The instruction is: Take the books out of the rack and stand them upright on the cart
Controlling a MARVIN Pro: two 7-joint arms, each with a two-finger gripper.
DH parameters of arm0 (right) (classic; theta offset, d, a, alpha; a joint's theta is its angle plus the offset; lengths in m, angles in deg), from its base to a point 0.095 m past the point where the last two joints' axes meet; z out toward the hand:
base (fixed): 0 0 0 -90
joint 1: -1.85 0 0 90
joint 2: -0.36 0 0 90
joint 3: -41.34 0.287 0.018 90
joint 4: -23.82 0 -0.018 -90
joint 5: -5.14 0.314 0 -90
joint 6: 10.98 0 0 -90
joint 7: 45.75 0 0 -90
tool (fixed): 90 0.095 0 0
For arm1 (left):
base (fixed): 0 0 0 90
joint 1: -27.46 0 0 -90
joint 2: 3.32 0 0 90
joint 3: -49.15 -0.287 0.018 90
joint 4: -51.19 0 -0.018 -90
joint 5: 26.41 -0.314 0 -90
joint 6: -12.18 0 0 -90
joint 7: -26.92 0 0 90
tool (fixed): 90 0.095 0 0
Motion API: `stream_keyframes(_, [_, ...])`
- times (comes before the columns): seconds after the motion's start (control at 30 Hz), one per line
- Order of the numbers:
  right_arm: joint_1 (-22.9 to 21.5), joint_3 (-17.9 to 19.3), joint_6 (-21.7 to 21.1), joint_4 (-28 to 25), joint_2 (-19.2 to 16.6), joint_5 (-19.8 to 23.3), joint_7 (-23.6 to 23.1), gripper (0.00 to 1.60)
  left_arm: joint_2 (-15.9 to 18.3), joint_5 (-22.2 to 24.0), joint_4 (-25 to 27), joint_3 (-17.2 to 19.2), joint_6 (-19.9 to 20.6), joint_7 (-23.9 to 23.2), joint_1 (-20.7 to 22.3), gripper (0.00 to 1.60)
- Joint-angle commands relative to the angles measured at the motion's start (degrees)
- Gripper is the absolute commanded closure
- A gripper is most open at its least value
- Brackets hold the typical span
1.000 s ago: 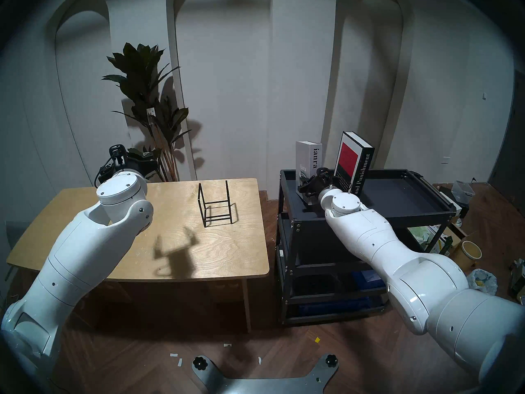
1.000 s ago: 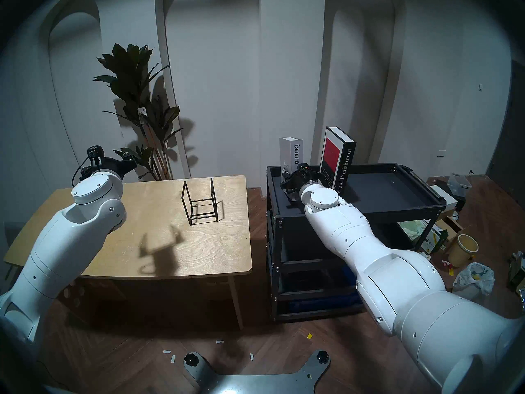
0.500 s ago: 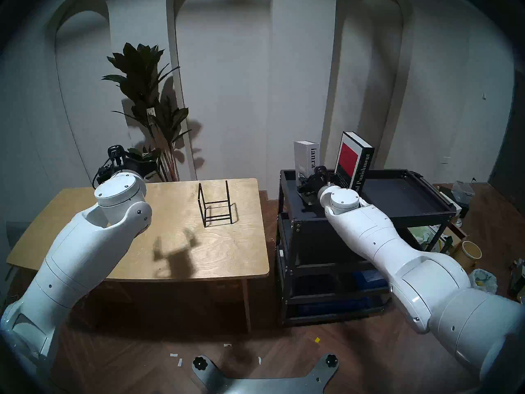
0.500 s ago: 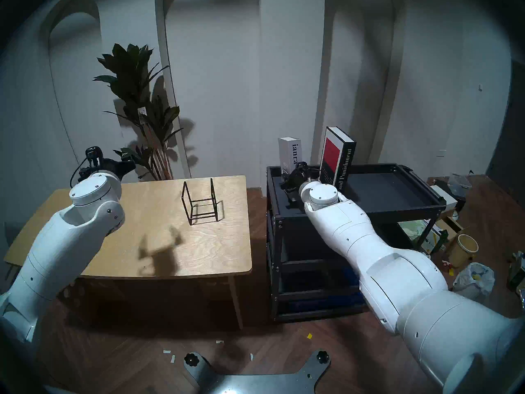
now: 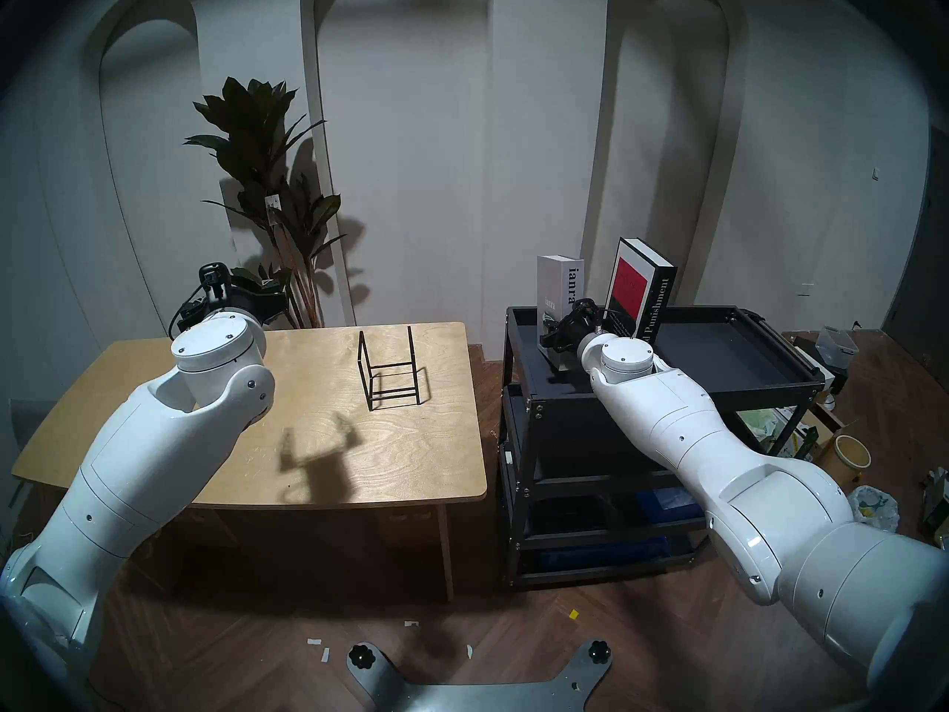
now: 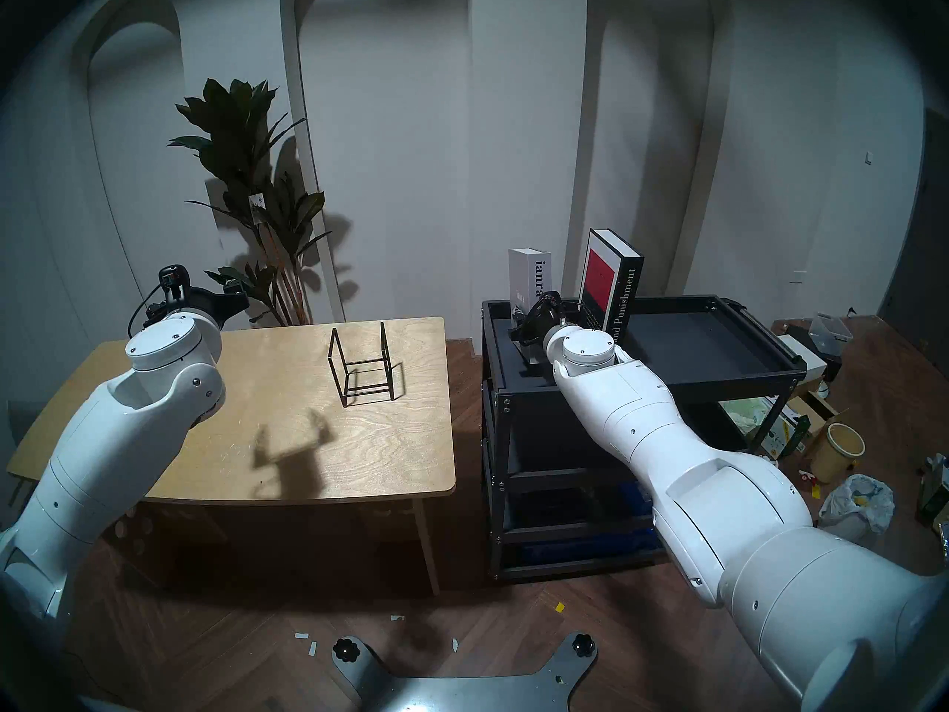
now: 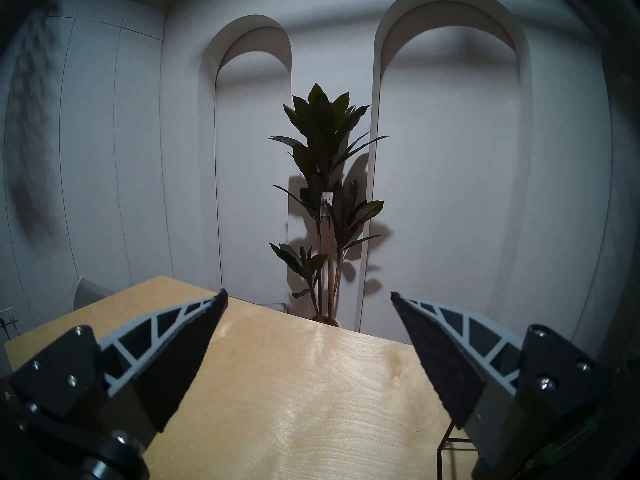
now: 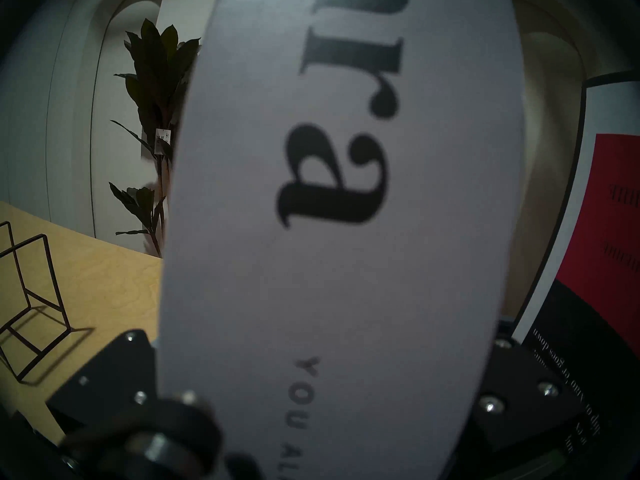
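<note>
**Setting Down the Pale Book**

On the cart's (image 5: 719, 382) top tray, the right pincer (image 5: 552, 338) is clamped on the lower part of the pale grey-white book (image 5: 557, 289), spine lettering facing the robot. The black book (image 5: 639, 289) stands just beside it on the same tray, leaning slightly. The wire rack (image 5: 390, 369) sits vacant on the wooden tabletop (image 5: 308, 454). The left pincer (image 7: 308, 295) hangs spread wide above the tabletop, gripping nothing.

Procedure, as judged: confirm the book's bottom edge rests flat on the tray before releasing. Open the jaws slowly, then withdraw straight back, clear of the black book.

Materials: both books are thick, rigid blocks with smooth matte covers, and their broad bases should stand unaided. The tray is flat black metal with a raised rim. The rack is thin black wire.
</note>
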State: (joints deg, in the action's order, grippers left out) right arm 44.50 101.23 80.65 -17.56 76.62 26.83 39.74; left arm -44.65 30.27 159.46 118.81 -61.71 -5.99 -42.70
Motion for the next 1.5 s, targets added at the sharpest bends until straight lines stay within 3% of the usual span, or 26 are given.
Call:
stream_keyframes(0.0, [0.44, -0.46, 0.16, -0.40, 0.26, -0.22, -0.16, 0.59, -0.02, 0.02, 0.98, 0.67, -0.11, 0.35, 0.68, 0.00])
stream_keyframes(0.03, [0.50, -0.48, 0.25, -0.40, 0.25, -0.21, -0.11, 0.32, -0.02, 0.02, 1.01, 0.68, -0.10, 0.37, 0.64, 0.00])
stream_keyframes(0.07, [0.60, -0.51, 0.43, -0.48, 0.26, -0.31, 0.24, 0.16, -0.03, 0.03, 1.03, 0.71, -0.10, 0.39, 0.60, 0.00])
stream_keyframes(0.1, [0.64, -0.53, 0.42, -0.53, 0.22, -0.23, 0.24, 0.16, -0.04, 0.05, 1.05, 0.73, -0.10, 0.40, 0.57, 0.00])
stream_keyframes(0.13, [0.75, -0.42, 0.43, -0.69, 0.14, 0.05, 0.06, 0.00, -0.05, 0.08, 1.08, 0.75, -0.09, 0.43, 0.54, 0.00])
stream_keyframes(0.63, [1.93, 0.14, 0.53, -2.44, -0.40, 1.06, 0.27, 0.00, -0.23, 0.02, 1.25, -0.03, 0.11, 0.74, 0.68, 0.00])
stream_keyframes(0.87, [3.92, 0.94, -3.93, -8.44, -1.71, 1.70, 2.91, 0.00, -0.11, 0.15, 1.29, -0.26, 0.30, 0.68, 0.75, 0.00])
stream_keyframes(0.93, [5.20, 1.18, -7.27, -11.93, -2.59, 1.91, 4.41, 0.00, -0.09, 0.20, 1.27, -0.35, 0.33, 0.57, 0.81, 0.00])
stream_keyframes(1.07, [5.32, 1.51, -7.17, -12.05, -2.61, 2.36, 4.22, 0.00, -0.13, 0.21, 1.17, -0.47, 0.36, 0.54, 0.96, 0.00])
stream_keyframes(1.47, [11.20, 3.62, -8.89, -21.25, -4.67, 4.95, 5.71, 0.00, -0.89, 0.22, 0.54, -1.57, 0.53, -0.34, 1.73, 0.00])
